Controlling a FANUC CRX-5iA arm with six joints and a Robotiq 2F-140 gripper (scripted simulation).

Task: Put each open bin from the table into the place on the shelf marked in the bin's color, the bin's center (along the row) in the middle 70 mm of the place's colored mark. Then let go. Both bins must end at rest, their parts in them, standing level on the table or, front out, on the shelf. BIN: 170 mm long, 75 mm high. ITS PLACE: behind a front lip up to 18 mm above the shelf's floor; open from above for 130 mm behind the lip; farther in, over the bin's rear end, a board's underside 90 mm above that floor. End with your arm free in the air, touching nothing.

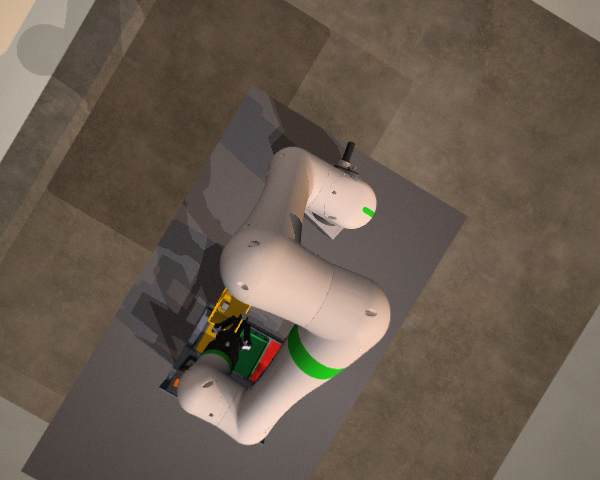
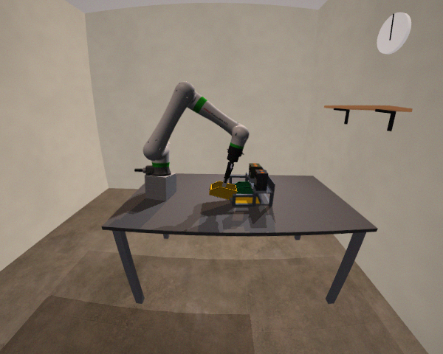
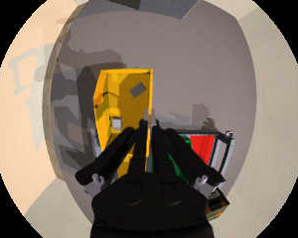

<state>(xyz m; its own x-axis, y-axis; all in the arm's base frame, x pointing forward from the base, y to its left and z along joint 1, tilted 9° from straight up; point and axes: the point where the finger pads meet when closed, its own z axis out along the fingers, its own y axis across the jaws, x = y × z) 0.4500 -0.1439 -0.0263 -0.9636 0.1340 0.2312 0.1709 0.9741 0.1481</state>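
The yellow bin (image 1: pixel 232 303) (image 2: pixel 221 191) (image 3: pixel 131 106) hangs above the table at the shelf's front, tilted, with its shelf-side end lower in the exterior view. A grey part (image 3: pixel 138 89) and a lighter part (image 3: pixel 116 124) lie in it. My gripper (image 2: pixel 224 184) (image 3: pixel 148 115) is shut on the bin's side wall, the right one in the wrist view. The yellow mark (image 1: pixel 205 338) (image 2: pixel 244 199) shows on the shelf (image 2: pixel 272 195) beyond the bin. The green bin (image 1: pixel 252 352) (image 2: pixel 243 186) (image 3: pixel 188 144) sits in the shelf beside it. Its exact seating and contact between yellow bin and shelf cannot be told.
A red mark (image 1: pixel 265 361) (image 3: pixel 203 149) lies on the green bin's far side from the yellow place. Dark boxes (image 2: pixel 261 180) with orange on them stand on the shelf's rear upper board. Shelf posts and side frames stand close around the places. The robot's base (image 2: pixel 159 187) is at the table's left.
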